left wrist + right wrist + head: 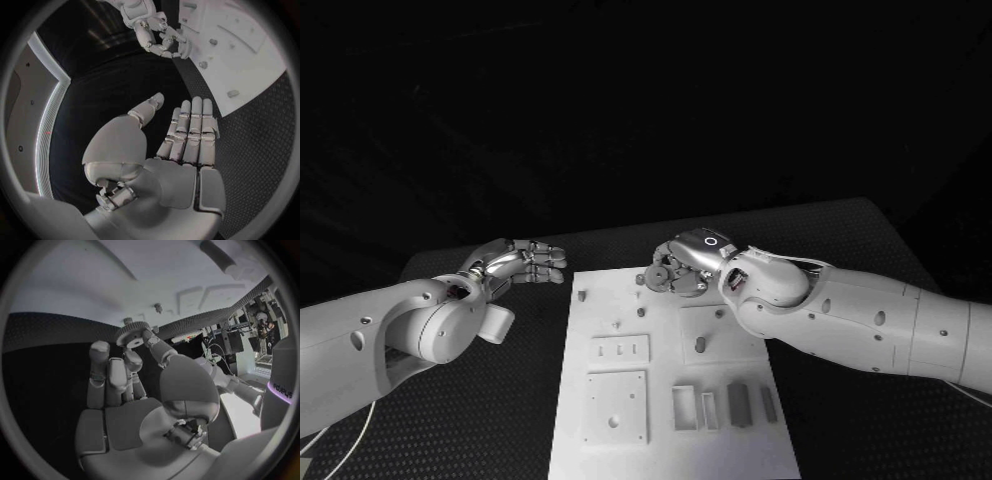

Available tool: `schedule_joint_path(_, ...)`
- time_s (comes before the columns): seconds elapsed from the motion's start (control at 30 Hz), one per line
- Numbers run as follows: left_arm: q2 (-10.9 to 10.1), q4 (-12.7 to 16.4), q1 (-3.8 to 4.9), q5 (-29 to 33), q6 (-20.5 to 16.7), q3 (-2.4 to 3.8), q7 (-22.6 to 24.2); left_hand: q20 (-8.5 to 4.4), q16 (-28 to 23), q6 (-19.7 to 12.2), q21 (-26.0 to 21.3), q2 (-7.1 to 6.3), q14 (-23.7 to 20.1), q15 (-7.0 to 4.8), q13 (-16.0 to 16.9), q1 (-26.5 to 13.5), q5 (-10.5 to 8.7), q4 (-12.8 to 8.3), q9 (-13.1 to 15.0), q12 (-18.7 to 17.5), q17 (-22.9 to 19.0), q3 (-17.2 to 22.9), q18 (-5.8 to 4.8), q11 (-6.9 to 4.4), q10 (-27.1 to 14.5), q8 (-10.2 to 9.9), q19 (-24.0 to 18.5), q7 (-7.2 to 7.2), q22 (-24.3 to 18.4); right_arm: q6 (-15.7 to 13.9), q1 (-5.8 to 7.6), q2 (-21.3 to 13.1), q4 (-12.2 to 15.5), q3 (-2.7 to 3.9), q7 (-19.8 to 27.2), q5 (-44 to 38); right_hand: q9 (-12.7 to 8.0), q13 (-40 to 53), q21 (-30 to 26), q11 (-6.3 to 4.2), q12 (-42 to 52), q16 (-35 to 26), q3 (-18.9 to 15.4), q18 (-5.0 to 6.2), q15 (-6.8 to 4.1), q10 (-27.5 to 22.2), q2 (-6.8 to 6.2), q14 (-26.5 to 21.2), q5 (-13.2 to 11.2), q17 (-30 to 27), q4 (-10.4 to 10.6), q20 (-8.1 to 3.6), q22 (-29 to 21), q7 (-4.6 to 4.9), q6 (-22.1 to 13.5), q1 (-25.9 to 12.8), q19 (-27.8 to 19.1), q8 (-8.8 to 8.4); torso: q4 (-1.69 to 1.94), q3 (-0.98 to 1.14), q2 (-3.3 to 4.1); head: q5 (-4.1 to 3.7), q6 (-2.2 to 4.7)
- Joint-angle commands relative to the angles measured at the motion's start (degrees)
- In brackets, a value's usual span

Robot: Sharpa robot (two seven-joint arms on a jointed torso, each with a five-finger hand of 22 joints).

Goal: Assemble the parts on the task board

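The white task board (733, 450) lies in the middle of the table. My right hand (687, 264) hovers over its far edge and pinches a small toothed gear (131, 333) between thumb and fingers, close above the board (94, 285). A short peg (159, 307) stands on the board just left of the gear. My left hand (524, 262) floats left of the board's far corner, over the black table, holding nothing. In the left wrist view its fingers (190, 132) lie straight and together, the thumb apart, and my right hand (156, 31) shows at the board (250, 65) edge.
Small pegs (583, 296) (700, 344) stand on the board. An oblong slotted plate and a square plate with holes lie on its left half. A rectangular frame (687, 408) and grey blocks (738, 402) lie near its front right. Black textured table (473, 420) surrounds the board.
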Motion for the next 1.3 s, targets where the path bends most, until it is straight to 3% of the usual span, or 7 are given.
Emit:
schedule_joint_path(0.03, 0.0, 0.3, 0.06, 0.2, -0.1, 0.03, 0.5, -0.23, -0.4, -0.4, -0.3, -0.02, 0.4, -0.12, -0.1, -0.4, -0.18, 0.0, 0.1, -0.3, 0.1, -0.1, -0.13, 0.31, 0.1, -0.3, 0.2, 1.11, 0.0, -1.3, 0.01, 0.9, 0.1, 0.00, -0.8, -2.7, 0.6, -0.1, 0.3, -0.29, 0.1, 0.2, 0.2, 2.76, -0.36, 0.2, -0.59, 0.0, 0.1, -0.1, 0.1, -0.13, 1.1, 0.14, 3.9, 0.2, 0.1, 0.49, 4.51, -0.12, 0.09, 0.25, 0.01)
schedule_joint_path(0.27, 0.1, 0.2, 0.06, 0.2, -0.1, 0.03, 0.5, -0.23, -0.4, -0.3, -0.3, -0.01, 0.4, -0.12, -0.1, -0.4, -0.18, 0.0, 0.1, -0.3, 0.1, -0.1, -0.13, 0.31, 0.2, -0.3, 0.2, 1.12, 0.0, -1.2, -0.09, 3.3, -1.4, -0.27, -1.1, -3.7, 0.6, -0.1, 0.3, -0.30, 0.1, 0.1, 0.2, 2.76, -0.38, 0.3, -0.71, -0.1, 0.1, -0.2, 0.0, -0.16, 1.1, 0.12, 3.9, 0.3, 0.1, 0.46, 4.66, -0.05, 0.09, 0.54, -0.27)
schedule_joint_path(0.43, 0.2, 0.2, 0.06, 0.3, -0.1, 0.03, 0.5, -0.23, -0.4, -0.3, -0.3, -0.02, 0.4, -0.12, -0.1, -0.4, -0.18, 0.1, 0.1, -0.3, 0.1, -0.1, -0.14, 0.31, 0.2, -0.3, 0.2, 1.12, 0.0, -1.1, -0.45, 4.7, -2.7, -0.82, -1.1, -4.1, 0.6, -0.2, 0.3, -0.31, 0.1, 0.2, 0.3, 2.76, -0.39, 0.3, -0.75, 0.0, 0.1, -0.1, 0.0, -0.18, 1.1, 0.12, 3.9, 0.4, 0.1, 0.43, 4.68, -0.15, 0.10, 0.52, -0.29)
schedule_joint_path(0.57, 0.2, 0.2, 0.06, 0.3, -0.1, 0.03, 0.5, -0.23, -0.4, -0.3, -0.3, -0.02, 0.4, -0.12, -0.1, -0.4, -0.18, 0.1, 0.1, -0.3, 0.1, -0.1, -0.14, 0.31, 0.2, -0.3, 0.2, 1.13, 0.0, -1.1, -0.61, 5.5, -3.6, -1.17, -1.1, -4.1, 0.6, -0.2, 0.3, -0.31, 0.1, 0.2, 0.3, 2.76, -0.39, 0.3, -0.77, -0.1, 0.1, -0.2, 0.0, -0.19, 1.1, 0.12, 3.9, 0.4, 0.1, 0.41, 4.59, -0.04, 0.10, 0.70, -0.48)
schedule_joint_path(0.8, 0.3, 0.2, 0.06, 0.3, 0.0, 0.04, 0.5, -0.22, -0.5, -0.4, -0.4, -0.03, 0.4, -0.11, -0.1, -0.4, -0.18, 0.1, 0.1, -0.3, 0.1, -0.1, -0.14, 0.31, 0.2, -0.4, 0.2, 1.13, 0.0, -0.9, -0.94, 6.7, -4.9, -1.60, -1.0, -4.3, 0.6, -0.2, 0.3, -0.31, 0.1, 0.2, 0.3, 2.76, -0.39, 0.3, -0.80, 0.0, 0.1, -0.1, 0.0, -0.20, 1.1, 0.13, 3.8, 0.5, 0.1, 0.38, 4.61, -0.10, 0.07, 0.92, -0.66)
schedule_joint_path(1.3, 0.4, 0.2, 0.07, 0.3, 0.0, 0.04, 0.5, -0.22, -0.5, -0.4, -0.4, -0.04, 0.5, -0.11, -0.1, -0.4, -0.19, 0.1, 0.1, -0.4, 0.2, -0.1, -0.15, 0.31, 0.2, -0.4, 0.2, 1.14, 0.0, -0.9, -1.50, 8.7, -7.2, -2.22, -0.9, -4.7, 0.5, -0.3, 0.3, -0.30, 0.1, 0.2, 0.4, 2.76, -0.39, 0.3, -0.90, 0.0, 0.1, -0.1, 0.0, -0.23, 1.1, 0.14, 3.7, 0.6, 0.1, 0.29, 4.49, -0.01, 0.04, 1.40, -0.99)
